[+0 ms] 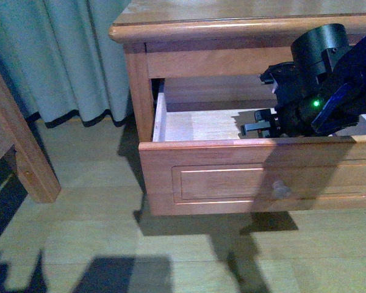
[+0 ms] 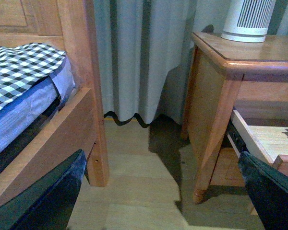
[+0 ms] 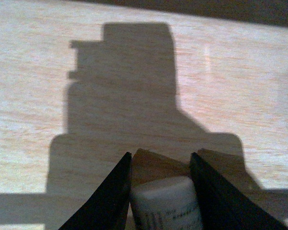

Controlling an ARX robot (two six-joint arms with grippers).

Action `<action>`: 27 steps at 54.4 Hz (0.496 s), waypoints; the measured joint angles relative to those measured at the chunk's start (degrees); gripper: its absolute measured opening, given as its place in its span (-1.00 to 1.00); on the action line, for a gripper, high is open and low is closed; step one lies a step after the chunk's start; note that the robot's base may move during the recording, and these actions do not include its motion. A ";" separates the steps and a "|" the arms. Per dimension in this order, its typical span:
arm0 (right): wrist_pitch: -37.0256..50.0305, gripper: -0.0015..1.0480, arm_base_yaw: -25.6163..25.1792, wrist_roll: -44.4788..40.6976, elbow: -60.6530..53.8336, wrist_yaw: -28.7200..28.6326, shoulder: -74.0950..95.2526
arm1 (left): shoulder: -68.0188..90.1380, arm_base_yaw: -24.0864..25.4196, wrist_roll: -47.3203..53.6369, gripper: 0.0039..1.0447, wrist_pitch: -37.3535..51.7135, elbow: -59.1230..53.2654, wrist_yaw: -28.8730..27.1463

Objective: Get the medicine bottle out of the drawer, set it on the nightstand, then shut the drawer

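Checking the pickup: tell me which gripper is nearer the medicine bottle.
Right. The right gripper is down in the open drawer, closed around the medicine bottle. The left gripper hangs open outside the nightstand, by the bed, away from the bottle.

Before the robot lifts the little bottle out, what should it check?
1. Is the medicine bottle gripped? Ok: the right gripper has a finger against each side of it.
2. Is the bottle off the drawer's floor? Cannot tell.
3. Is the drawer open wide enough to lift out? Ok.
4. Is there a bare spot on top of the nightstand? Ok: there is room apart from the white ribbed device.
5. Is the left gripper out of the way? Ok: it is open and off to the side of the nightstand.
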 joint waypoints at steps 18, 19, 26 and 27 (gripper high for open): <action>-1.42 -0.44 1.44 3.87 -7.06 -3.69 -17.11 | -0.02 0.00 0.00 0.88 0.00 0.00 0.00; -1.86 -0.44 1.49 4.02 -6.62 -3.89 -18.56 | -0.02 0.00 0.00 0.88 0.00 0.00 0.00; -6.23 -0.44 1.68 4.26 1.25 -5.18 -24.72 | -0.02 0.00 0.00 0.88 0.00 0.00 0.00; -6.67 -0.44 1.70 4.26 2.21 -5.18 -24.92 | -0.02 0.00 0.00 0.88 0.00 0.00 0.00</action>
